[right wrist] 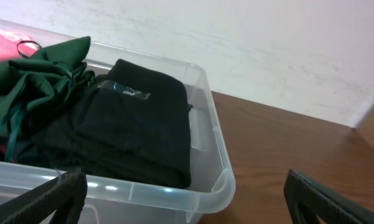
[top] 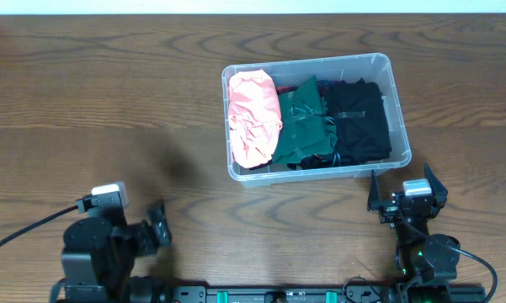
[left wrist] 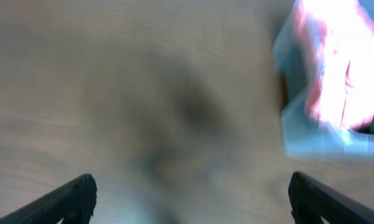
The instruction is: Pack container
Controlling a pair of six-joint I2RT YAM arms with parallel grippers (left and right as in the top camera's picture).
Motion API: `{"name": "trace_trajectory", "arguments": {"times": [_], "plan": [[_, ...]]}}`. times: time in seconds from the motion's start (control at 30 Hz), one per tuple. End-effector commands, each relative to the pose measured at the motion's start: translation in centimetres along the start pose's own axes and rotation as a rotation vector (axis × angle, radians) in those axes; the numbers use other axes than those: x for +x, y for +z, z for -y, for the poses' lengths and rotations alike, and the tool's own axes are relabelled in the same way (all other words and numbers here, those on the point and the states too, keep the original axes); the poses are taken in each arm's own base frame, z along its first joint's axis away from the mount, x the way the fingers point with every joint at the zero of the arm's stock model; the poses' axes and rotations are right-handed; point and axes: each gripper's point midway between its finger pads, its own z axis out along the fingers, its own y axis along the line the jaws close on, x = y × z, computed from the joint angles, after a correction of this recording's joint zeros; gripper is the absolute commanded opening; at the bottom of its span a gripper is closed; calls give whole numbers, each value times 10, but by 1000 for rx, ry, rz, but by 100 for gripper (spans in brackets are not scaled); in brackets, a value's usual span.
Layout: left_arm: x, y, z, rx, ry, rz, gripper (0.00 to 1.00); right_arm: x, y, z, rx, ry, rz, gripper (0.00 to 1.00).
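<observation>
L claw (left wrist: 191, 186) released, empty, near tabletop (top: 109, 101) edge; container (top: 318, 173) centre-right holds pink cloth (top: 253, 118), green cloth (top: 301, 126), black cloth (top: 360, 122) side by side; R claw (top: 402, 185) released just beside it, so packing looks done, no loose items seen.

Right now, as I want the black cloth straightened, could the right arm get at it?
Probably yes: the right gripper hangs open outside the near corner of the container, the black cloth lies uncovered at that end, nothing between.
</observation>
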Motion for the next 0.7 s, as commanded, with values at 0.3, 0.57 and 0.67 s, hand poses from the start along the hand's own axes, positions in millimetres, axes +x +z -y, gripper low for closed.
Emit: {"name": "trace_trajectory", "arguments": {"times": [0.3,0.57,0.67], "plan": [[-33,57,11,120,-23,569,98,1,0,-2,-10,-15,-3,99],[-30,67,12,162,-41,730,98,1,0,-2,-10,-15,-3,99],[-25,71,14,166,-36,701,98,1,0,-2,-10,-15,-4,99]]}}
